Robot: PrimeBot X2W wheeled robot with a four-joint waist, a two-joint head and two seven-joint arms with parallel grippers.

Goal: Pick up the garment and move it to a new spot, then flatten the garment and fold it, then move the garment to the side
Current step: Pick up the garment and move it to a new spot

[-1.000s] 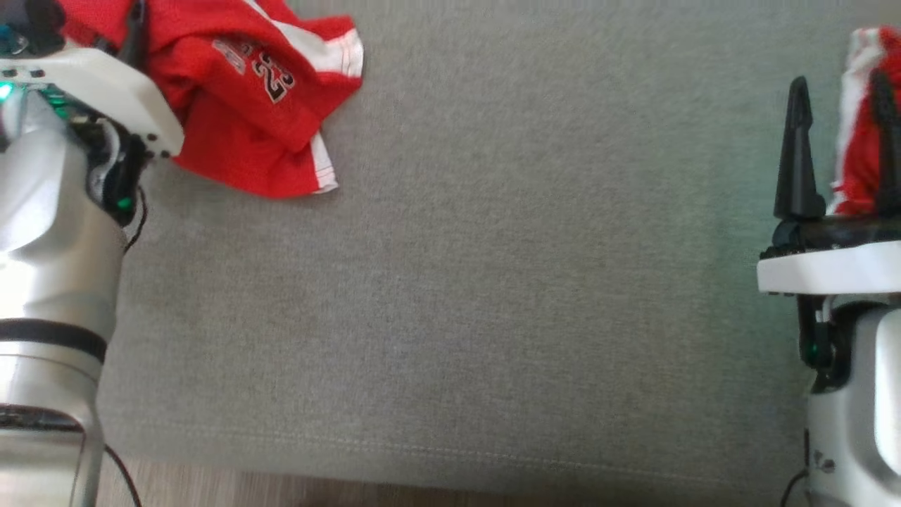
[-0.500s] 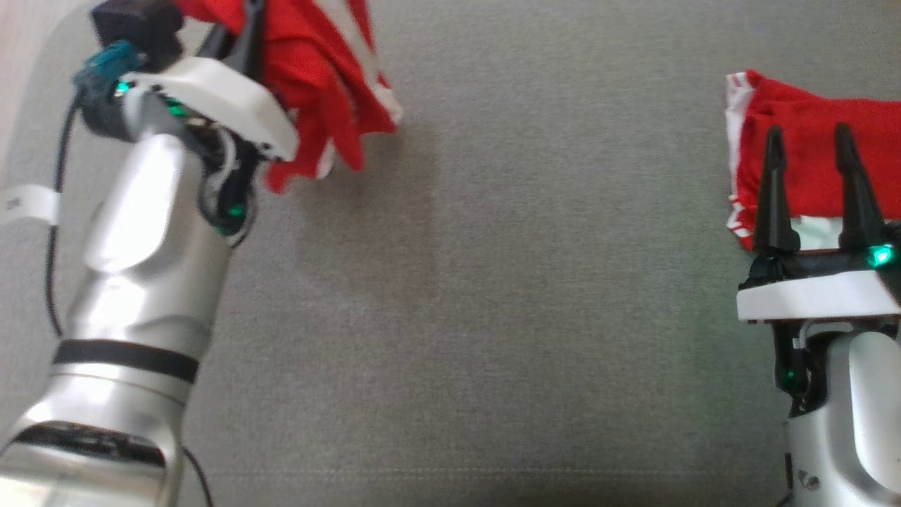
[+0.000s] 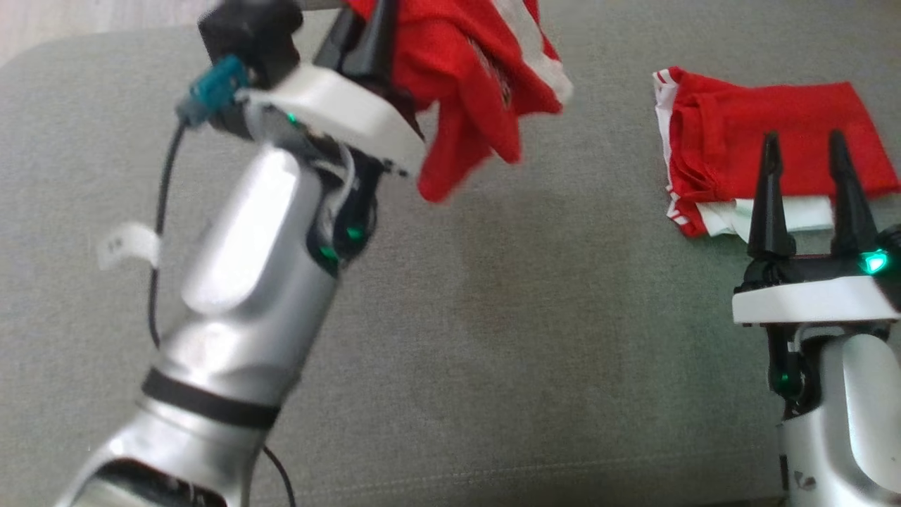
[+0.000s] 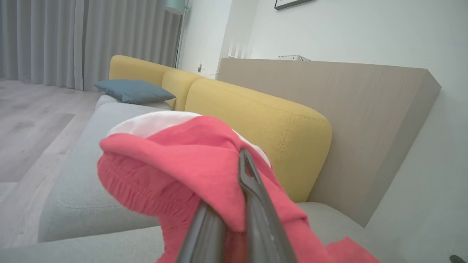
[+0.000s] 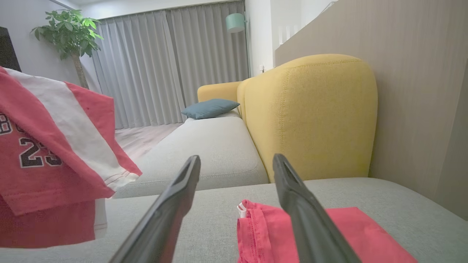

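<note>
Over the far left of the grey sofa seat, the left gripper has its jaws pressed together on a bunch of the red garment. The cloth hangs off the seat, with its folds and a white side stripe drooping to the right of the gripper. A second ago this garment still lay crumpled on the seat beside that arm, its number 23 facing up. Half a second ago it was already gathered and lifted. The head camera has swung meanwhile, so the whole picture has shifted, and the left forearm now slants across the lower left. From the left wrist, the cloth drapes over the two dark fingers, one tip poking out past it, with a yellow backrest behind. From the right wrist, the hanging garment shows at the left, its 23 and white band readable. At the near right the right gripper holds nothing. Its jaws are spread wide, as they were before, and point away from the robot. Just beyond their tips a second red garment lies folded flat at the far right of the seat, white trim along its left and near edges. The right wrist view also shows this folded piece on the grey fabric. A blue cushion rests on a farther seat before grey curtains.
</note>
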